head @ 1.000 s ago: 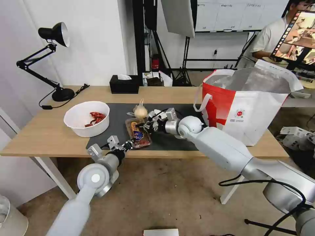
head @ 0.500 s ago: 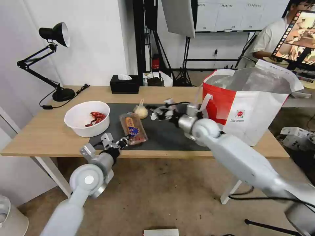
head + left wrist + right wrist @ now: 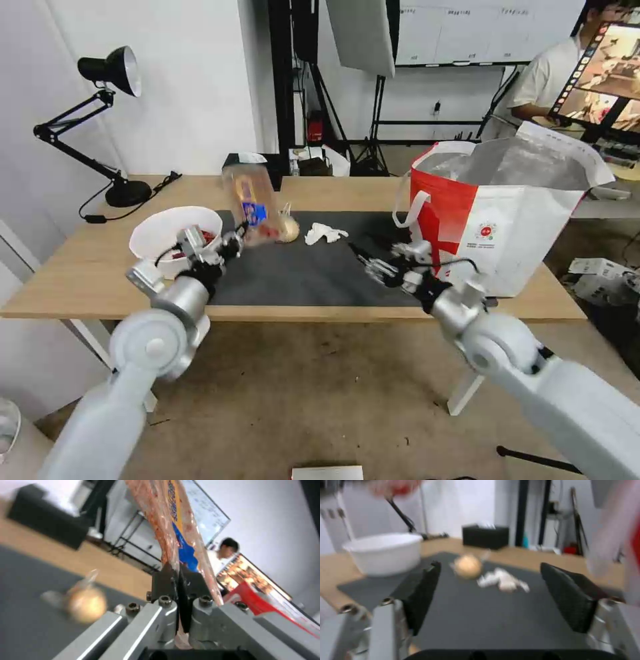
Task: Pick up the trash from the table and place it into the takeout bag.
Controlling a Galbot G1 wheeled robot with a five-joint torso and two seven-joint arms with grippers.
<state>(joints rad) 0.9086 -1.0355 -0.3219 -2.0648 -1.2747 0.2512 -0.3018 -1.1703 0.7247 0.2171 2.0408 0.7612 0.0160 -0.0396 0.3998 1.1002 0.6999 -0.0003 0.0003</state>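
Food tray hangs clamped in our left tool above the table; our right tool gapes empty.

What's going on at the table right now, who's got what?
The left gripper is shut on the clear food tray and holds it tilted up above the grey mat, beside the white bowl. The right gripper hangs open and empty over the mat in front of the takeout bag. The crumpled tissue and the knotted bag lie on the mat.
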